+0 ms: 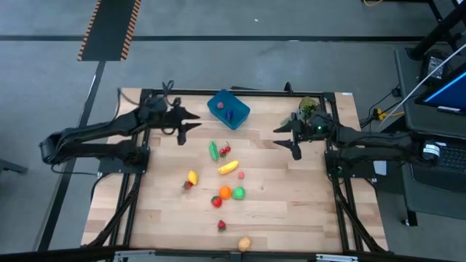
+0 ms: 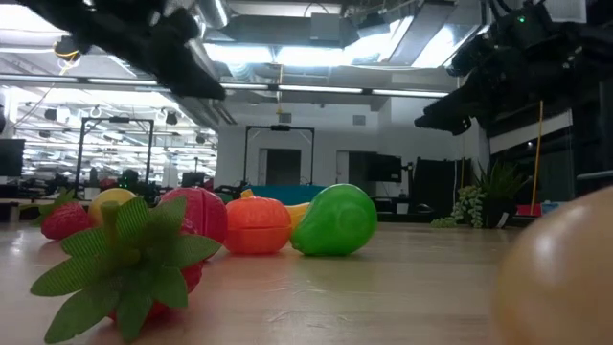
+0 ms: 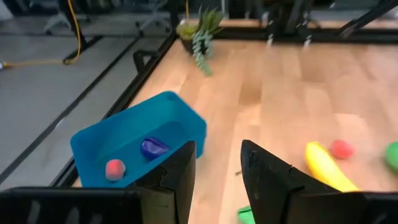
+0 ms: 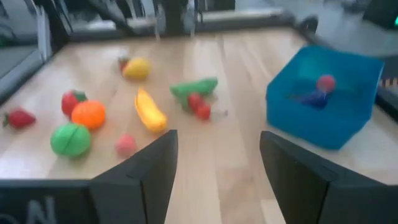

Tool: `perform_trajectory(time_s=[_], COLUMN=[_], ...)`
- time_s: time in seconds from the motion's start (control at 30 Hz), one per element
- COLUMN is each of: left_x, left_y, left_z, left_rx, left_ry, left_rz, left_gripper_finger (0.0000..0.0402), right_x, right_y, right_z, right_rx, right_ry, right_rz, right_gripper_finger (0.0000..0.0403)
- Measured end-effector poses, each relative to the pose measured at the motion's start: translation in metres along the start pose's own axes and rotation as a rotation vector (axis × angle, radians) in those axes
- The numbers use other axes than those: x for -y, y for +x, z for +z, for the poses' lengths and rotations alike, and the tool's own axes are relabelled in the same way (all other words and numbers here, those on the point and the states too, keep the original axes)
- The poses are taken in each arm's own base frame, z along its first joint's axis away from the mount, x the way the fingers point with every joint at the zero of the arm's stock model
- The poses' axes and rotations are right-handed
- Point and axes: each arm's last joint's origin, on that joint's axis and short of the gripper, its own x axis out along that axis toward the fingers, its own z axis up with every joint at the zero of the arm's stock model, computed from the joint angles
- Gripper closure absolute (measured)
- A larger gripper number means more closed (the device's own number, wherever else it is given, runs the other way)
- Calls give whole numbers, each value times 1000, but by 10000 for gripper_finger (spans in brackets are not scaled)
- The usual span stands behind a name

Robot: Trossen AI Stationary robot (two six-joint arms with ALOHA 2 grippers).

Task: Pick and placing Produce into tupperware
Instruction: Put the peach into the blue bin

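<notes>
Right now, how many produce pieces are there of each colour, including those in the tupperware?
Red: 5
Yellow: 2
Green: 2
Orange: 1
Pink: 1
Purple: 1
Tan: 1
Total: 13

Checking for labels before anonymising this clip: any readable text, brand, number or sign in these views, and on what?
Only partial lettering, on the right gripper in its wrist view.
Tupperware: plain blue, no label visible.
Produce: no stickers or print visible.
Laptop screen: lit blue, content too small to read.
Striped floor mat: orange-black hazard stripes only, no words.
</notes>
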Motion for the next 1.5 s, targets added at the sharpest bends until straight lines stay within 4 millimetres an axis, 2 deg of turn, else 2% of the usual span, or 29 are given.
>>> perform_trajectory(time_s=[0.27,0.47,0.67,0.87,1.17,1.5], left_x=[15,24,32,40,46,46], left_y=[-26,-31,-32,-29,-30,-30], left_z=[-24,-46,-57,-67,-65,-65], left_rx=[81,92,94,63,92,92], left_ry=[-47,-75,-84,-114,-103,-102], left_rz=[-11,-44,-80,-132,-181,-182], left_gripper_finger=[268,264,272,281,286,270], right_x=[-23,-41,-58,-69,-74,-82], right_y=[5,10,23,45,79,135], right_z=[4,2,-4,-12,-37,-29], right_rx=[-66,-92,-111,-96,-176,-257], right_ry=[12,31,-8,0,35,-42], right_rz=[57,46,25,60,65,116], right_gripper_finger=[173,173,173,173,173,173])
